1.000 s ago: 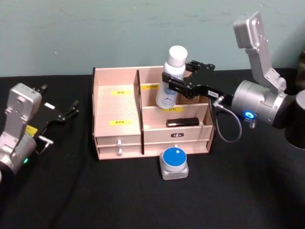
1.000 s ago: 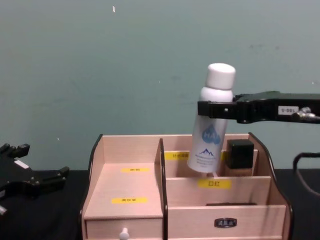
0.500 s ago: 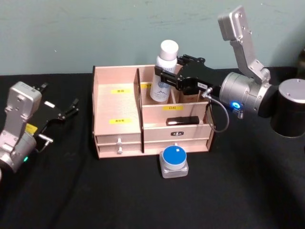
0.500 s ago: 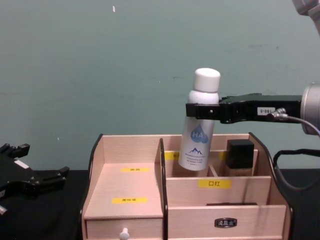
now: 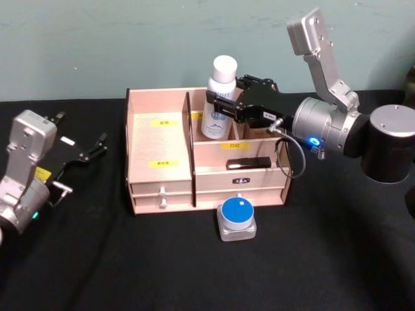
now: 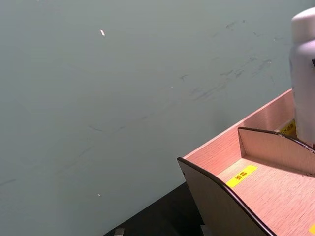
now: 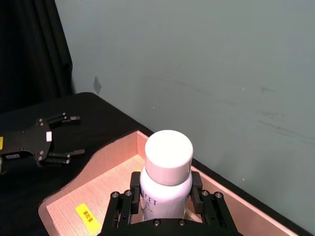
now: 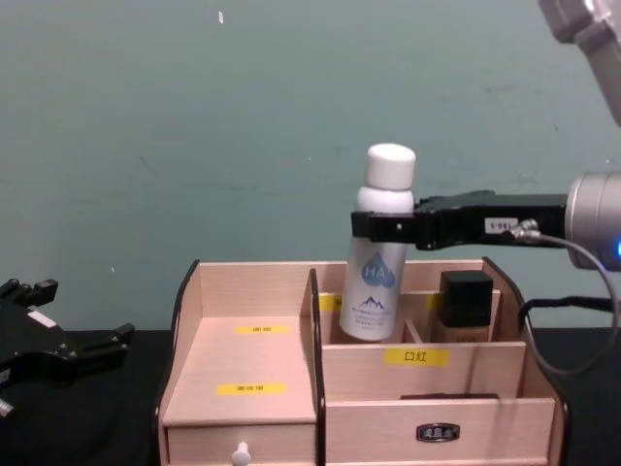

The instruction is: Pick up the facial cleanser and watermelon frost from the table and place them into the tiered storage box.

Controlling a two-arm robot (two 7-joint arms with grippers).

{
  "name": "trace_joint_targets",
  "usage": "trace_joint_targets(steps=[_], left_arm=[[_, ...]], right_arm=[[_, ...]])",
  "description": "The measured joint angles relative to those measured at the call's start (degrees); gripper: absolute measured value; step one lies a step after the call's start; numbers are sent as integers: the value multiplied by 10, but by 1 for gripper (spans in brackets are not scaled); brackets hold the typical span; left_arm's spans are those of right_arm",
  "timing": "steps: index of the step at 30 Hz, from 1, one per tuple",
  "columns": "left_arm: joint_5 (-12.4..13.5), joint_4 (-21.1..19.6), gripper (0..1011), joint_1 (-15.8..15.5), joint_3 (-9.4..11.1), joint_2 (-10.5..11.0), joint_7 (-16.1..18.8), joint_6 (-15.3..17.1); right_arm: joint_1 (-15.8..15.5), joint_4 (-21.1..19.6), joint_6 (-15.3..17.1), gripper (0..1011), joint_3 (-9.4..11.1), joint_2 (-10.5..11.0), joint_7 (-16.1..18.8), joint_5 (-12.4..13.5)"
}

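Note:
The facial cleanser (image 5: 219, 97), a slim white bottle with blue print, is held just below its cap by my right gripper (image 5: 224, 107), which is shut on it. In the chest view the facial cleanser (image 8: 379, 257) leans slightly, its bottom down in the back compartment of the tiered storage box (image 8: 254, 374), right of the tall divider. The right wrist view looks down on the facial cleanser's cap (image 7: 168, 150) between the fingers (image 7: 124, 199). The watermelon frost (image 5: 237, 220), a blue-lidded jar, stands on the table in front of the tiered storage box (image 5: 146, 146). My left gripper (image 5: 83, 129) rests open at the far left.
A black-capped item (image 8: 467, 295) stands in the back right compartment beside the bottle. A flat black object (image 5: 249, 164) lies on the middle tier. Two small drawers (image 5: 162, 193) face front. Black cloth covers the table (image 5: 130, 265), and the dark cylinder (image 5: 388, 149) at the right is part of my right arm.
My right gripper has carried the bottle leftward and down, so its bottom now sits inside the box's back compartment. The left arm and the jar have not moved.

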Motion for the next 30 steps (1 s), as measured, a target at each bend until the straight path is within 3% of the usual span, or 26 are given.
trace_joint_targets(steps=[30], left_arm=[[0, 0, 1001, 0, 0, 0, 0, 0]], right_arm=[[15, 80, -4, 600, -10, -28, 17, -18]])
